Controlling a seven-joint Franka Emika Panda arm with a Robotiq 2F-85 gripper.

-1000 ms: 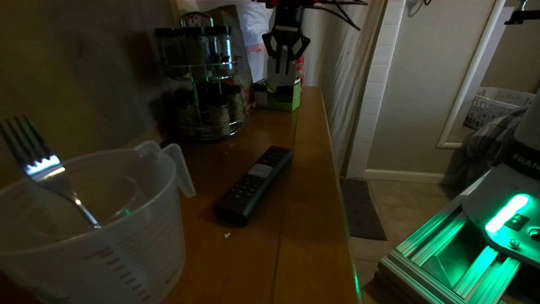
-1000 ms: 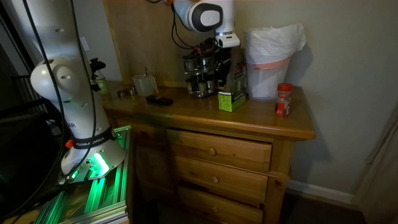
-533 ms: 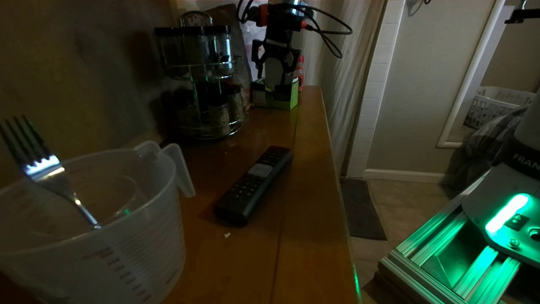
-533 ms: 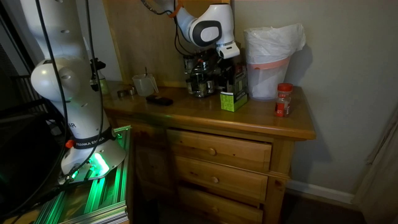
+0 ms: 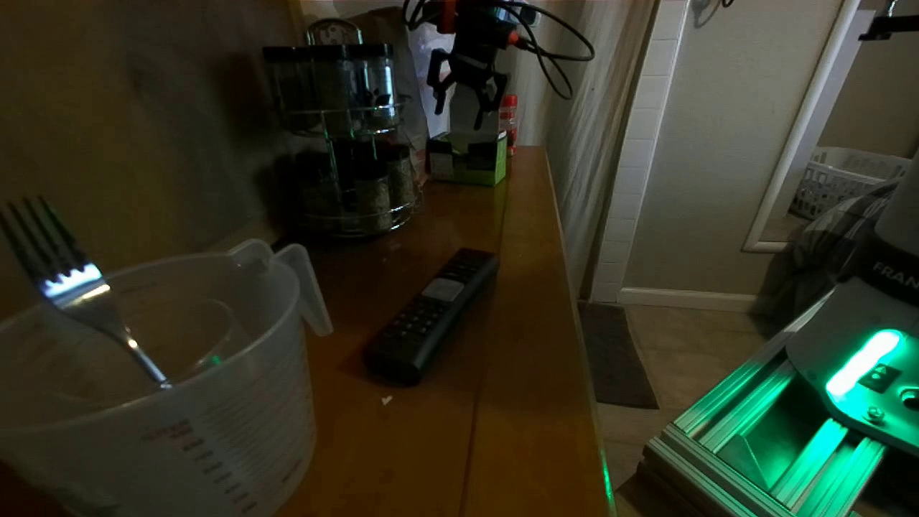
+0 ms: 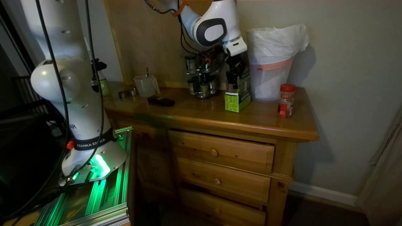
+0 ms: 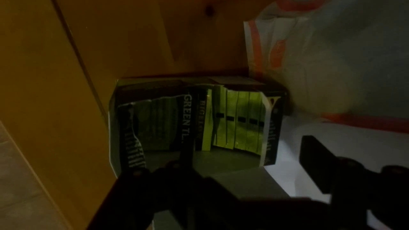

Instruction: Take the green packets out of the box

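The box, an open green and dark tea carton, stands on the wooden dresser top in both exterior views (image 5: 491, 166) (image 6: 232, 102). Inside it, in the wrist view, several pale green packets (image 7: 241, 123) stand in a tight row at the right half. A grey flap (image 7: 244, 183) is folded up along the box's lower side there. Above the box hangs my gripper (image 5: 459, 119), its jaws spread wide with nothing between them. In the wrist view one of the dark fingers (image 7: 188, 153) overlaps the box, while its partner lies out past the right end.
A bin with a white bag (image 6: 270, 78) is right beside the box, with a red-capped jar (image 6: 285, 102) farther along. The spice rack (image 5: 372, 194) stands close by. A black remote (image 5: 431, 316) and a measuring jug (image 5: 237, 438) holding a fork are also on the dresser.
The fingers, close together a second ago, have spread apart. My gripper shifted and tilted over the box, ending at about the same height. The box has shifted a little away from the remote.
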